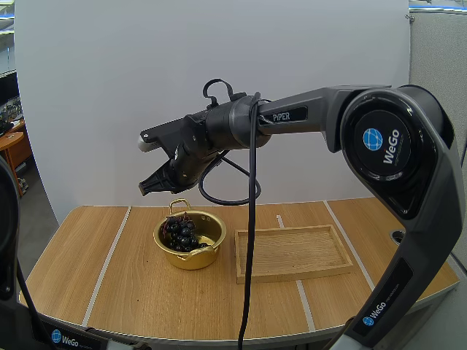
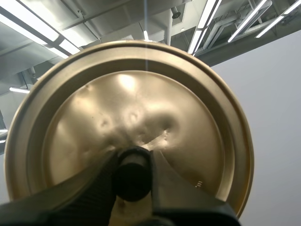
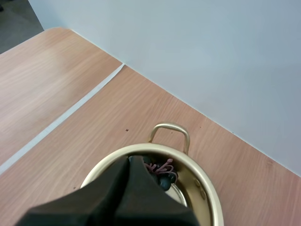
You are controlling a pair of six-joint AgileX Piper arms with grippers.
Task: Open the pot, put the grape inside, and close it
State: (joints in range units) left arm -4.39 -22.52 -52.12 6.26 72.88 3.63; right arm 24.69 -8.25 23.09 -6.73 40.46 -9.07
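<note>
The gold pot (image 1: 191, 260) stands open on the wooden table, left of centre, with a dark bunch of grapes (image 1: 182, 233) inside it. My right gripper (image 1: 148, 187) hangs shut and empty above the pot's left rim. In the right wrist view its fingers lie together as one wedge (image 3: 134, 162) over the pot's rim (image 3: 207, 188), with grapes (image 3: 164, 176) and their stem just beyond the tip. My left gripper (image 2: 133, 162) is shut on the black knob (image 2: 133, 179) of the gold lid (image 2: 131, 103), held up in the air.
An empty wooden tray (image 1: 292, 251) lies just right of the pot. Strips of white tape run across the table (image 1: 95, 255). The pot's far handle (image 3: 169, 129) points toward the back wall.
</note>
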